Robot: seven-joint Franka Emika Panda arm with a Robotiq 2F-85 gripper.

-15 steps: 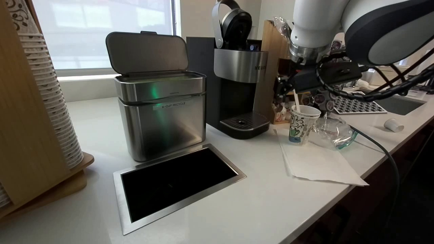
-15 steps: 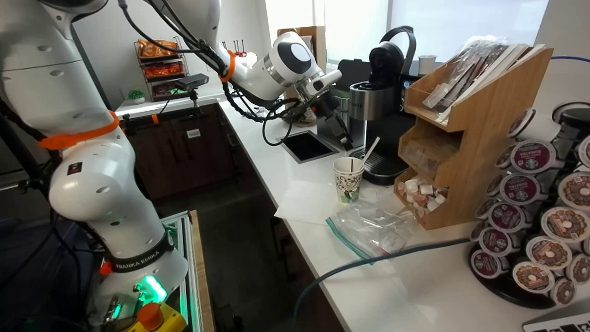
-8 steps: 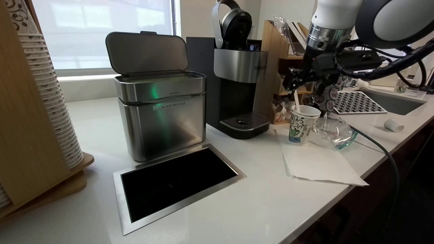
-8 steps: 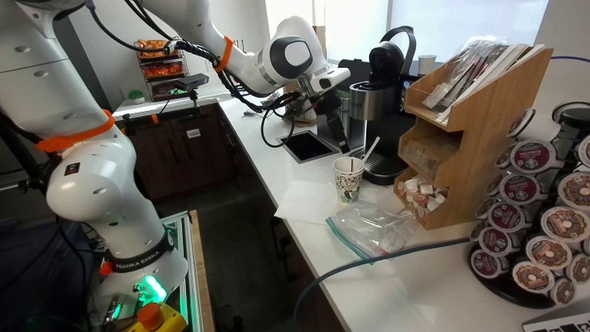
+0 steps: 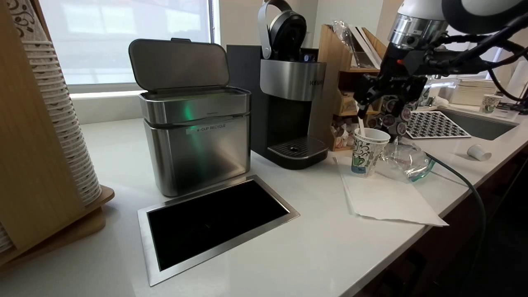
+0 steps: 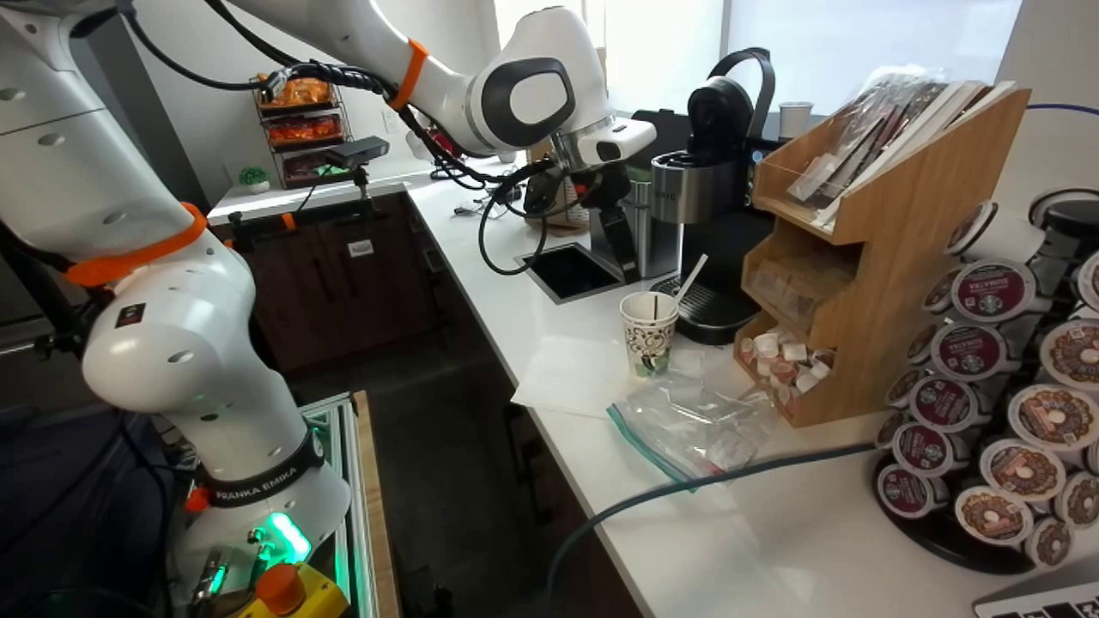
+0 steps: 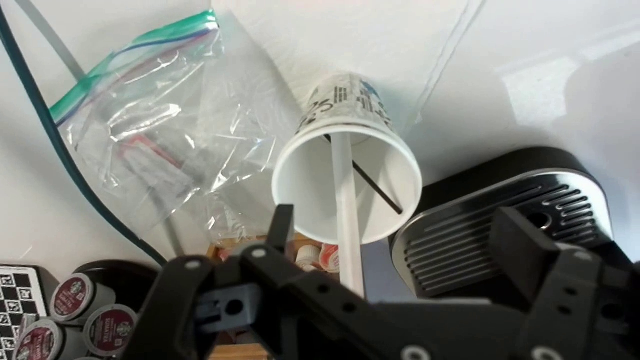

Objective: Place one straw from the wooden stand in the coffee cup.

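The coffee cup is white paper with a printed pattern. It stands upright on a paper sheet in both exterior views. A white straw leans in the cup and sticks well above its rim. A thin dark stirrer also lies inside the cup. My gripper is open and empty. In the wrist view the straw shows between its spread fingers, touching neither. In an exterior view the gripper hangs above the cup. The wooden stand holds wrapped straws and stirrers in its top compartment.
The coffee machine stands behind the cup. A clear plastic bag and a dark cable lie beside the cup. A pod carousel stands beside the wooden stand. A steel-rimmed opening and a steel bin are nearby.
The arm has moved slightly. My gripper's two fingers now show spread apart in an exterior view. The cup, straw and stirrer have stayed in place.
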